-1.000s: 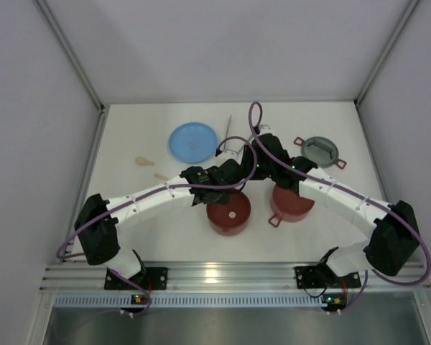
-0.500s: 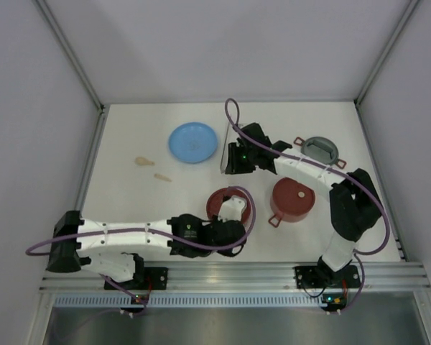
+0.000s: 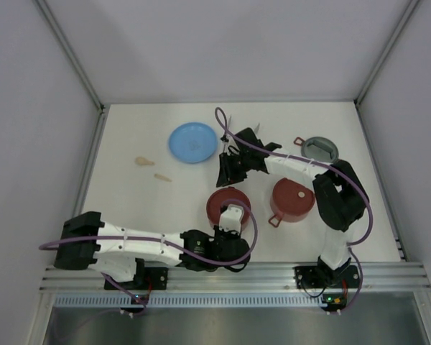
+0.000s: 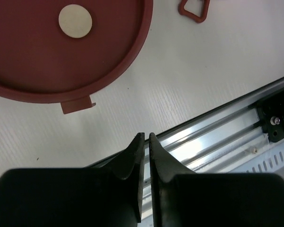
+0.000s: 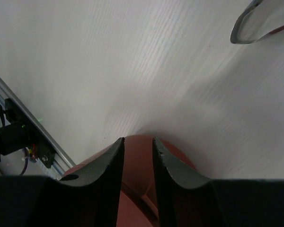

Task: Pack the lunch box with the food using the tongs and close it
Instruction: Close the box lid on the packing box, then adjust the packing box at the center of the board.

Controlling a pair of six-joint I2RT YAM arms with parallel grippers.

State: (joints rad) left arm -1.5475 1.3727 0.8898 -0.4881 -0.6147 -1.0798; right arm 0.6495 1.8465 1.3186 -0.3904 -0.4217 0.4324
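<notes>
Left fingers (image 4: 130, 163) closed — red bowl (image 4: 42, 61) beyond

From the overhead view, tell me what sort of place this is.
Most likely a robotics lab test cell. Plain pale wall panels box in a white table, two white-and-black robot arms are bolted to a silver metal rail at its near edge, and dusty-red round lunch bowls sit laid out like props.

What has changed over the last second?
The left arm pulled back from the middle to the near rail; the left end effector closed, empty, near the left red bowl. The right arm folded back, swinging the right end effector left and nearer, toward the left red bowl, open and empty. That bowl, the right red bowl, blue plate and grey lid stayed put.
</notes>
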